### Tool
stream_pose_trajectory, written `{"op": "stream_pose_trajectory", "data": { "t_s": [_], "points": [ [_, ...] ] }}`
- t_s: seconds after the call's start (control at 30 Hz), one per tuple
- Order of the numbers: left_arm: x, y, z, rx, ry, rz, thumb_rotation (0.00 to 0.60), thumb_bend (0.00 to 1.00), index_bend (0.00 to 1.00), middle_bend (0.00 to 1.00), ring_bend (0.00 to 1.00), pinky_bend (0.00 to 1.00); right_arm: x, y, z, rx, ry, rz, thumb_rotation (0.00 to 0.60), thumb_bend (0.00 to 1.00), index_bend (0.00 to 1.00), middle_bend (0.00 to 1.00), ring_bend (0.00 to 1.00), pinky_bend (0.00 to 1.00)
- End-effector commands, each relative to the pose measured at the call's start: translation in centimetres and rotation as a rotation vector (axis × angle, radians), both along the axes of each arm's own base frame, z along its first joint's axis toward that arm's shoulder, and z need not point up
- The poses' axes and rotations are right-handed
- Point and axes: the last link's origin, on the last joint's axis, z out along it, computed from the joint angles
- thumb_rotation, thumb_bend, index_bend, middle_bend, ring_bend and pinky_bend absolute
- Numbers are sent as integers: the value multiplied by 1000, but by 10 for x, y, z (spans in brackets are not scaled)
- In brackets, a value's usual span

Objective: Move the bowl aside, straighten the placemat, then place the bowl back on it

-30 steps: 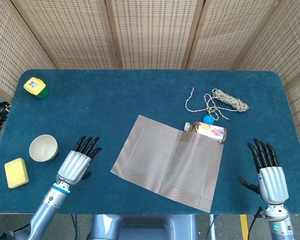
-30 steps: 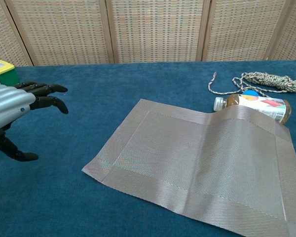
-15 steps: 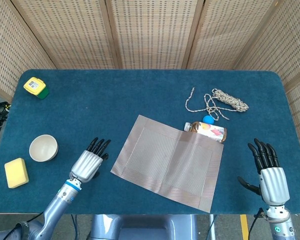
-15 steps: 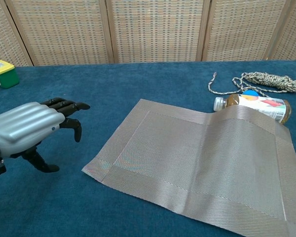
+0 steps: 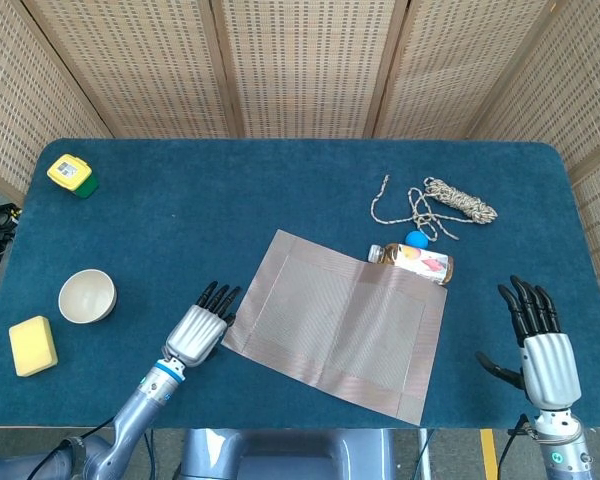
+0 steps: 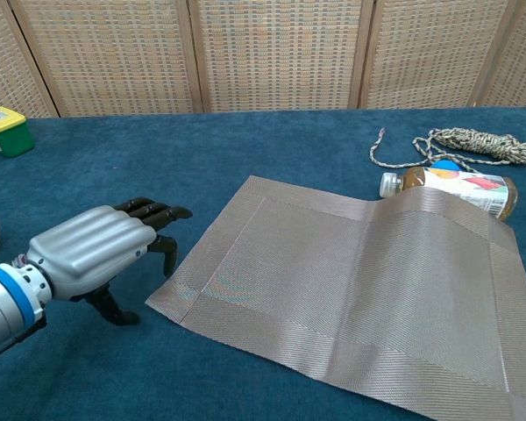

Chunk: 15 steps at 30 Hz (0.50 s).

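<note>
Your left hand [image 5: 195, 330], fingers spread and holding nothing, hovers just beside the placemat's [image 5: 335, 322] lower-left corner at the frame's lower centre. The woven placemat lies skewed, its upper-right corner draped over a bottle [image 5: 418, 262]; it looks light and limp, so pinch an edge and drag it flat. The bowl [image 5: 86, 296], likely rigid and light, sits at left. Your right hand [image 5: 542, 350] waits open at lower right.
</note>
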Motion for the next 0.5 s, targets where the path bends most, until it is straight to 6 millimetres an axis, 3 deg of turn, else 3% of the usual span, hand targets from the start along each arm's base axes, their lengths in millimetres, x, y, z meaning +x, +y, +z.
{"op": "stream_pose_trajectory", "data": {
  "t_s": [0.03,0.23,0.5],
  "points": [
    [5,0,-7,-2,0,-11,600,92,429,0,0,0,0,0,1,-1,-1,0,600,240,27,0,0,0],
    [14,1,-14,5,-25,-19,600,99,440,0,0,0,0,0,1,0,-4,0,600,240,27,0,0,0],
    [21,2,-22,5,-35,-18,600,194,447,0,0,0,0,0,2,-2,-7,2,600,240,27,0,0,0]
  ]
}}
